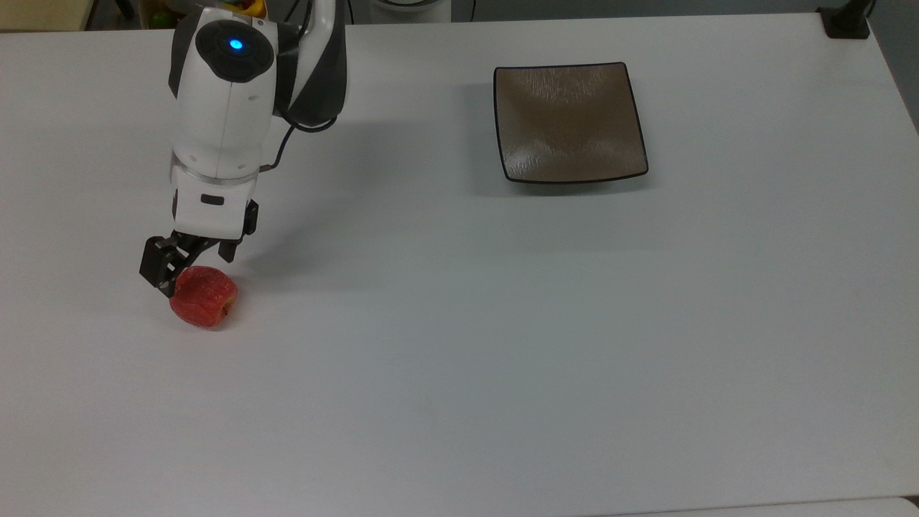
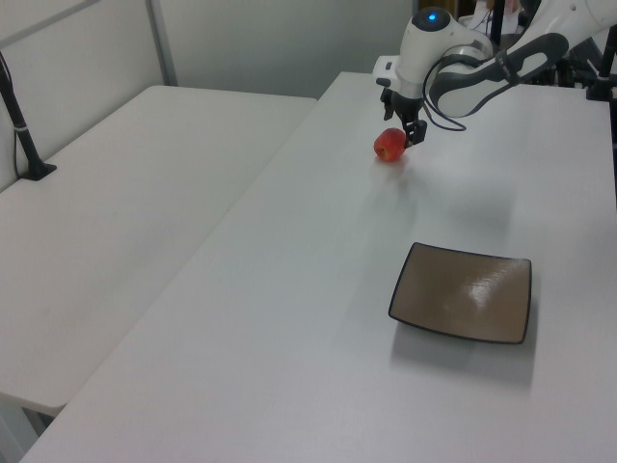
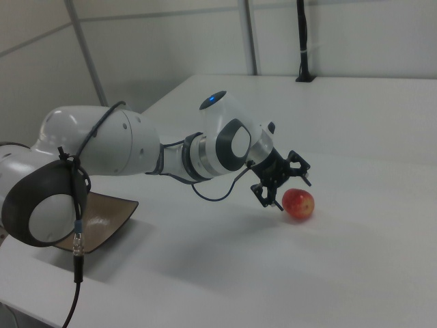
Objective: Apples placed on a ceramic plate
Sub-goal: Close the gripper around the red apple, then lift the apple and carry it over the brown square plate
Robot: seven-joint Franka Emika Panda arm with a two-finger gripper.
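The square brown plate with a black rim (image 1: 571, 122), upper right in the top view, holds nothing. The 1 small red apple (image 1: 204, 296) sits on the white table (image 1: 502, 345) at lower left, beneath the black two-finger gripper (image 1: 188, 267), fingers spread apart.

One apple (image 1: 204, 296) and one square plate (image 1: 571, 122) are sitting on the counter (image 1: 502, 345), and one robot arm (image 1: 230, 108) with one hand (image 1: 188, 264) is reaching over it.
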